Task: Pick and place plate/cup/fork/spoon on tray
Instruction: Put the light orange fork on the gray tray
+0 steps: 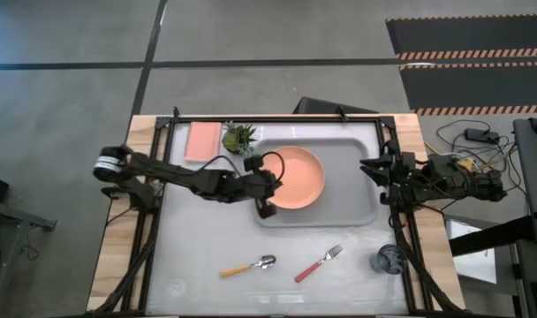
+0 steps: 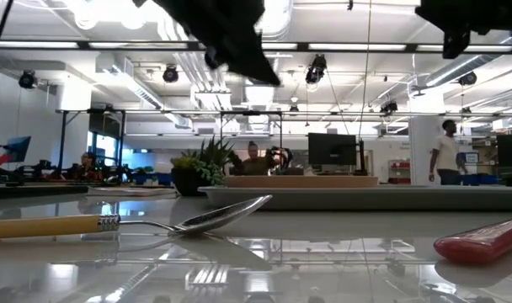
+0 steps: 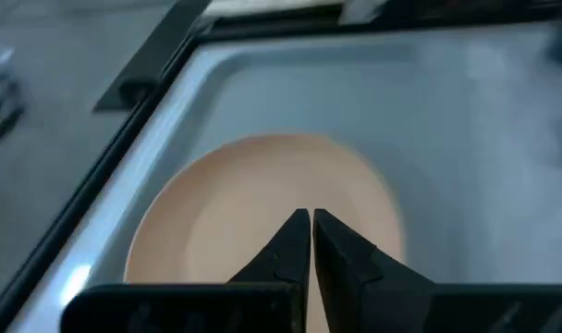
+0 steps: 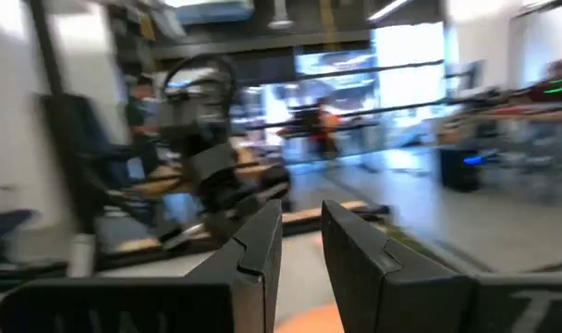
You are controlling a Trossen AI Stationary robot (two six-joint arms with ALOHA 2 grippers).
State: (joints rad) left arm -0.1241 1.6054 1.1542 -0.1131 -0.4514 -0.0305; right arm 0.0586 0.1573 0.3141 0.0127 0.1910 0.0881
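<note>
The salmon-orange plate (image 1: 299, 175) lies flat in the left half of the light grey tray (image 1: 352, 168). My left gripper (image 1: 267, 207) is shut and empty. It hangs above the plate's left near edge, and the left wrist view shows the plate (image 3: 262, 190) beyond it (image 3: 311, 220). My right gripper (image 1: 369, 167) is moving, raised, at the tray's right rim, its fingers a little apart (image 4: 301, 227) and empty. The orange-handled spoon (image 1: 249, 265), the pink-red-handled fork (image 1: 319, 263) and the dark grey cup (image 1: 390, 261) rest on the table near its front edge.
A small potted plant (image 1: 239, 137) and a pink rectangular pad (image 1: 203, 140) sit at the far left, beside the tray's far left corner. A black frame (image 1: 167, 159) runs round the table. People show in the room beyond the table (image 2: 445, 151).
</note>
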